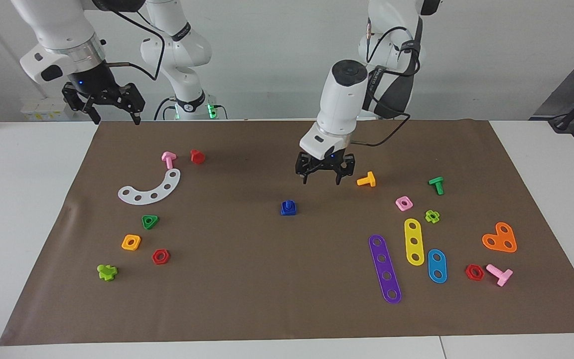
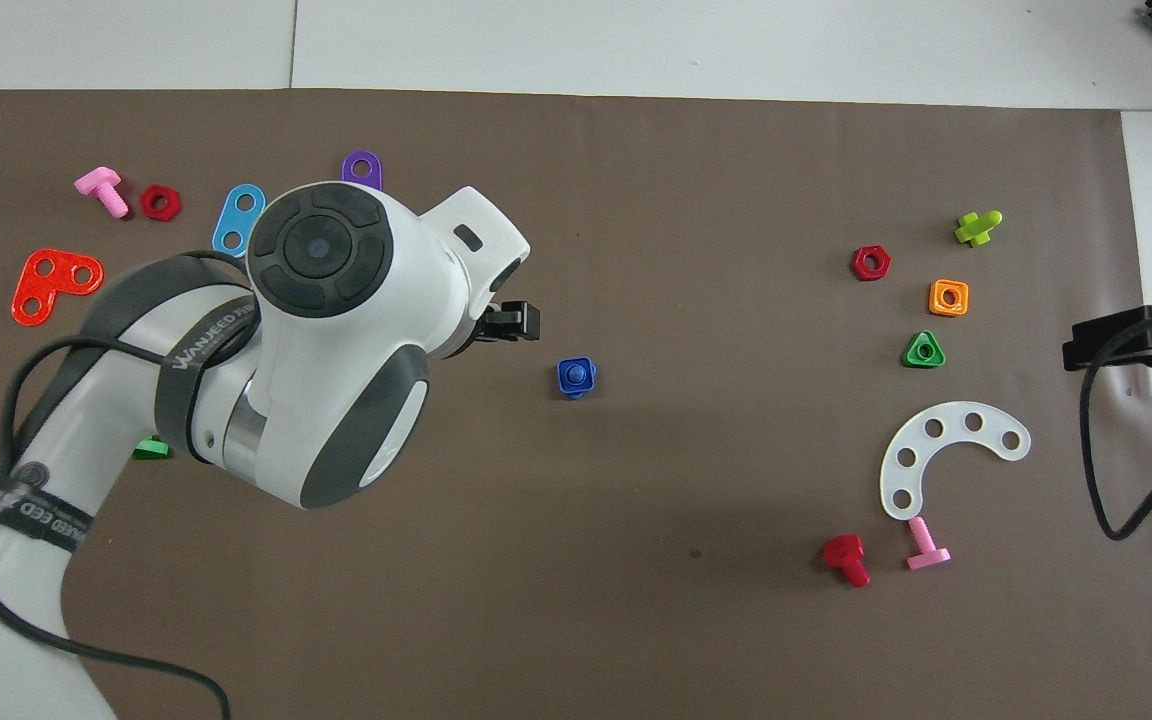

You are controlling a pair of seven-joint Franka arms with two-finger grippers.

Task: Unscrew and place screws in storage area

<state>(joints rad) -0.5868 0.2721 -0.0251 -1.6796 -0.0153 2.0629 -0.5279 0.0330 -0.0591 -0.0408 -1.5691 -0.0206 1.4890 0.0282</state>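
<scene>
So the brown mat (image 1: 287,299) covers most of the table and it's basically a parts spread: loose toy bits cluster at both ends, while the middle holds only the blue bolt (image 1: 288,207) with its nut on. Guessing that's so both arms can get at it for the unscrewing.

Left arm reaches in over the mat, and the left gripper (image 1: 324,175) hangs in the air at about 2 o'clock from the bolt in the facing view, fingers spread wide, nothing in them, not touching anything. Not lined up for a grab yet. Right gripper (image 1: 113,113) waits, also spread and empty, up over the middle of the mat's side edge at the right arm's end.

The facing view shows the air gap under the left gripper and the orange bolt (image 1: 366,179) beside it. From overhead the arm's bulk hides that bolt and most of the purple strip (image 2: 361,166), but you do see the nut's square outline around the stem.
</scene>
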